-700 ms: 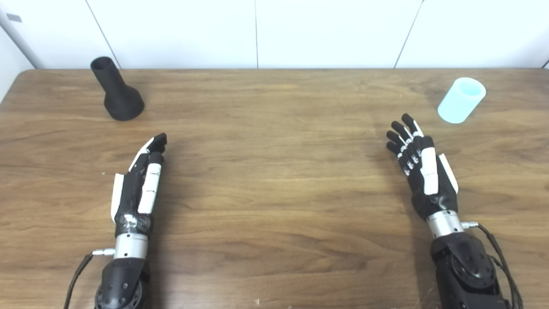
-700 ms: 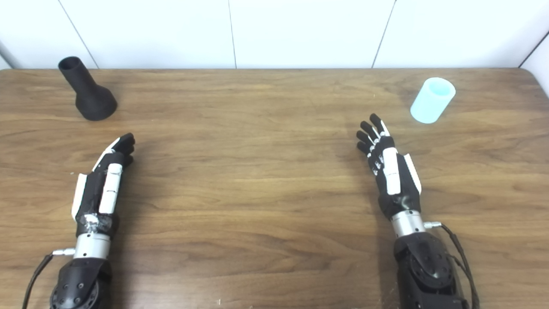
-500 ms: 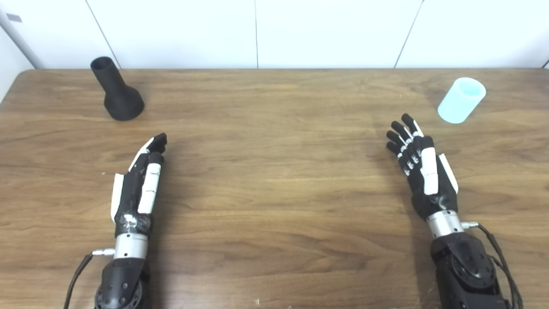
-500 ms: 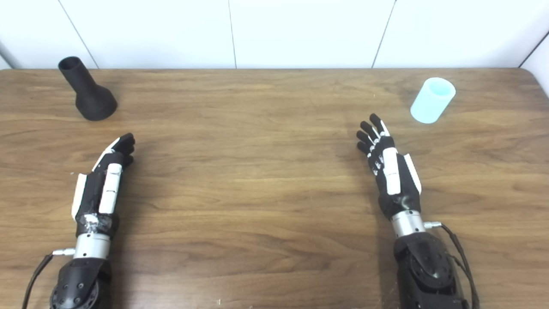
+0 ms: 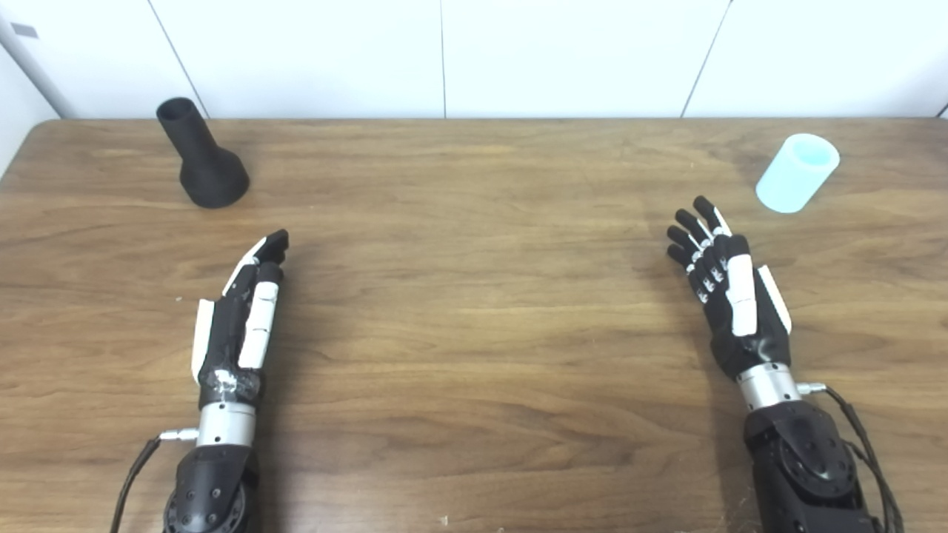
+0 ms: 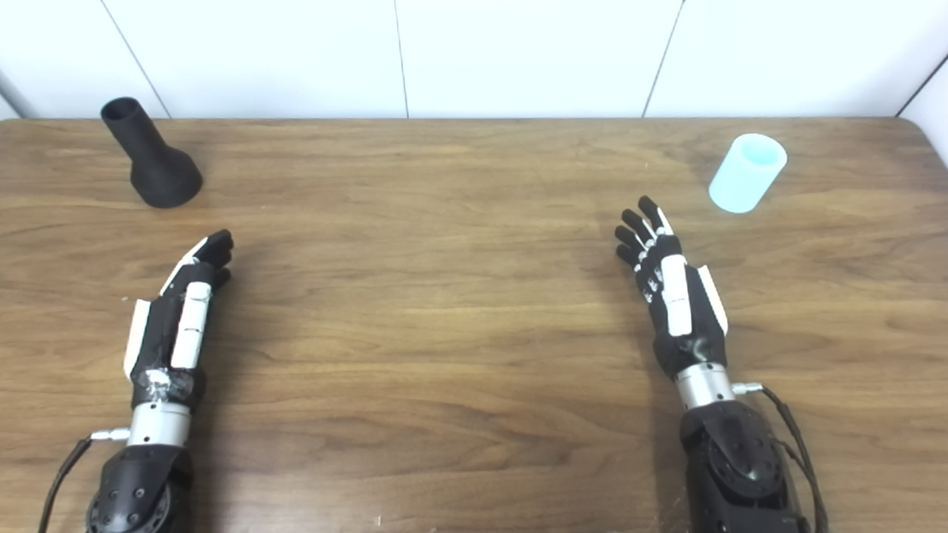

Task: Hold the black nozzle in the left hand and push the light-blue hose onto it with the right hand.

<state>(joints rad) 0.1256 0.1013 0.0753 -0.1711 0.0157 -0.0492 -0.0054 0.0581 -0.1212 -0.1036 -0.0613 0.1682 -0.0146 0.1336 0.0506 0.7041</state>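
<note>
Nothing has moved since the earlier frames: both hands and both parts sit exactly where they were, and the view has not shifted either.

The wooden table (image 5: 474, 311) fills most of the scene, its brown grain running left to right, with white wall panels (image 5: 444, 52) behind its far edge.

The two arms come in from the bottom edge, one on each side, well apart from each other. The left hand (image 5: 241, 311) rests low over the table on the left side, fingers stretched forward and held close together, pointing toward the far edge and leaning slightly to the right. It holds nothing. The right hand (image 5: 729, 292) is on the right side, fingers extended and a little spread, pointing up and slightly to the left. It too is empty and unclenched.

The black nozzle (image 5: 201, 159) stands near the far left corner of the table, its wide flared base down and its narrow open neck up, leaning toward the left in the view. It is well ahead of the left hand, not touching it.

The light-blue hose (image 5: 797, 172), a short stubby tube, stands near the far right of the table, open end up. It is beyond and to the right of the right hand's fingertips (image 5: 702, 201), near but apart from them.
</note>
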